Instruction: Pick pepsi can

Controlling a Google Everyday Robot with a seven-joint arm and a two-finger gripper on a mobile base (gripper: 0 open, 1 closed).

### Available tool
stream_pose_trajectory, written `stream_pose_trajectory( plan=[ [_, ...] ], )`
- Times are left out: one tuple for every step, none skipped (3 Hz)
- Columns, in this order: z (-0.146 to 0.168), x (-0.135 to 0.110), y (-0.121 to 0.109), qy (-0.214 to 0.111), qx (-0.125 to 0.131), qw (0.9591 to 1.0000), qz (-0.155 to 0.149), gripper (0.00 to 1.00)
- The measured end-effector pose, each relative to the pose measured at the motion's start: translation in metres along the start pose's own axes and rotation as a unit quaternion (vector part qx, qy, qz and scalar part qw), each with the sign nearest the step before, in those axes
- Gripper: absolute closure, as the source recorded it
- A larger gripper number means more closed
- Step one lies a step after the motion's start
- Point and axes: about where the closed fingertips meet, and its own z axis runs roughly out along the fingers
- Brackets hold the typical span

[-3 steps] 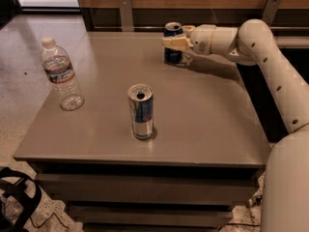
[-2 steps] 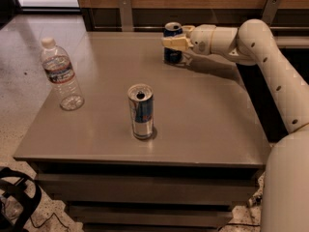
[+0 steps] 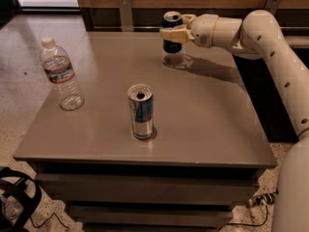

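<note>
The pepsi can [image 3: 172,44] is short and dark blue with a silver top. It is at the far side of the grey table [image 3: 207,124], held upright a little above the surface, with its reflection on the tabletop below it. My gripper [image 3: 175,29] reaches in from the right and is shut on the can's upper half, one cream finger [image 3: 170,34] across its front and the other behind it.
A taller, slim silver-and-blue can [image 3: 141,111] stands upright near the table's middle front. A clear plastic water bottle [image 3: 61,75] stands at the left edge. A wooden wall with metal brackets runs behind the table. Black cables lie on the floor at lower left.
The gripper has risen slightly with the pepsi can in it; the can has come off the tabletop. The other can and the bottle have not moved.
</note>
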Motion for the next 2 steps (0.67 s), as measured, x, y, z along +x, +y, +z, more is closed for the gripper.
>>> stream_pose_trajectory(
  plan=[
    [-0.007, -0.026, 0.005, -0.011, 0.006, 0.9994, -0.032, 1.00],
    [-0.014, -0.059, 0.017, -0.021, 0.011, 0.9968, -0.077, 1.00]
  ],
)
